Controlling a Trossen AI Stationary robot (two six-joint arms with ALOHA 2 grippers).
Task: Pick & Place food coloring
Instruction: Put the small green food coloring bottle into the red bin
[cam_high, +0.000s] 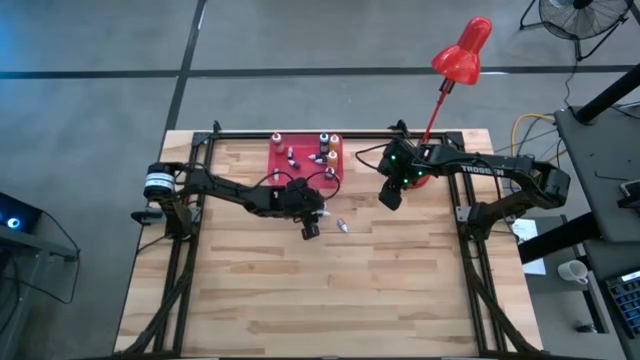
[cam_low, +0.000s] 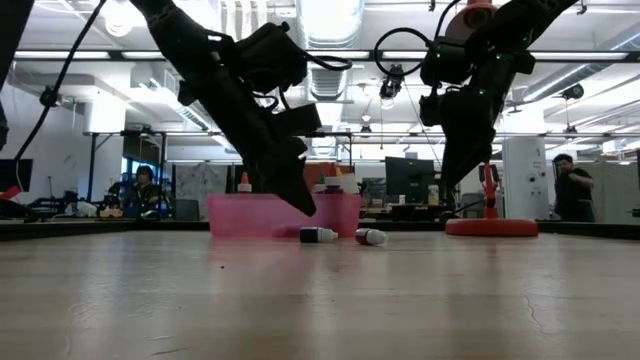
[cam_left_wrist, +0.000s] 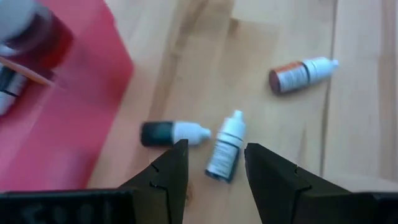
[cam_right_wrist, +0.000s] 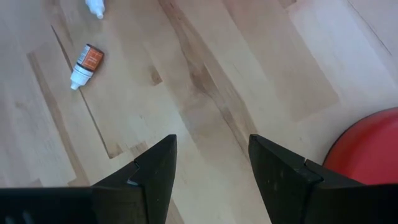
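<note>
Three small dropper bottles lie on their sides on the wood just in front of the pink-red tray (cam_high: 305, 160): a dark one (cam_left_wrist: 165, 133), a white-labelled one (cam_left_wrist: 225, 148) and an orange-brown one (cam_left_wrist: 298, 73). More bottles (cam_high: 325, 148) stand upright in the tray. My left gripper (cam_left_wrist: 214, 152) is open and hovers above the white-labelled bottle, one finger on either side of it and clear of the table (cam_low: 300, 205). My right gripper (cam_right_wrist: 211, 152) is open too, above bare wood near the red lamp base, and sees the orange bottle (cam_right_wrist: 86, 65) farther off.
A red desk lamp stands at the table's far right; its round base (cam_high: 425, 180) lies close to my right gripper (cam_high: 390, 198). The tray (cam_low: 280, 215) sits at the far edge. The table's near half (cam_high: 330, 300) is bare wood. People sit in the room behind.
</note>
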